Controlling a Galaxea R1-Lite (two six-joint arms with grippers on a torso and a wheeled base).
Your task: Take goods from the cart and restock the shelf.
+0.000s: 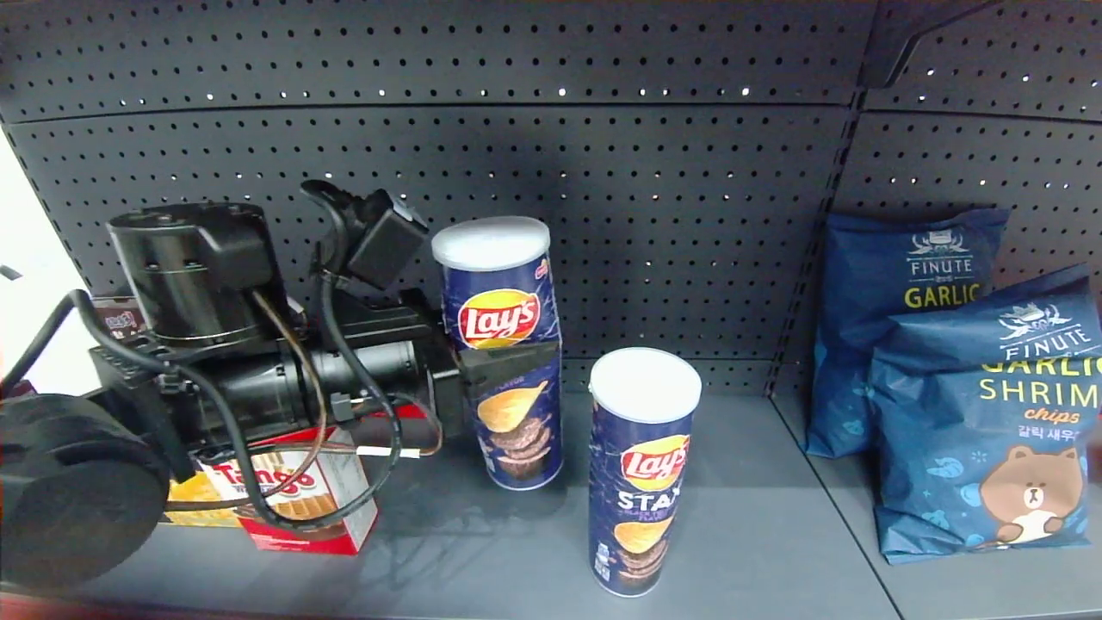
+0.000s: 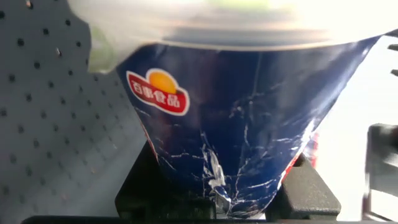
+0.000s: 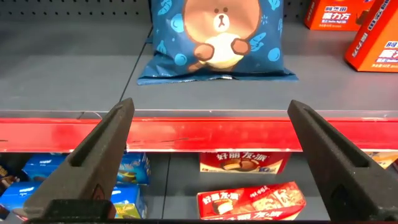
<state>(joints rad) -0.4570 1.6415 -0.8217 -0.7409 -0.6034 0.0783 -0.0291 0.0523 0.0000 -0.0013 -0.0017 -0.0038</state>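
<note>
Chip can (image 1: 499, 284) stood upright toward the front of the shelf (image 1: 775, 517), lid up, long axis vertical and label facing us. It was to the left of a second can (image 1: 641, 469). We had the left gripper (image 1: 508, 354) clamped around its middle, but we could not tell whether its base touched the shelf. We judged this the placing step: settle it, release, then back out without tipping it. The right gripper (image 3: 211, 155) hung wide open, holding nothing.
</note>
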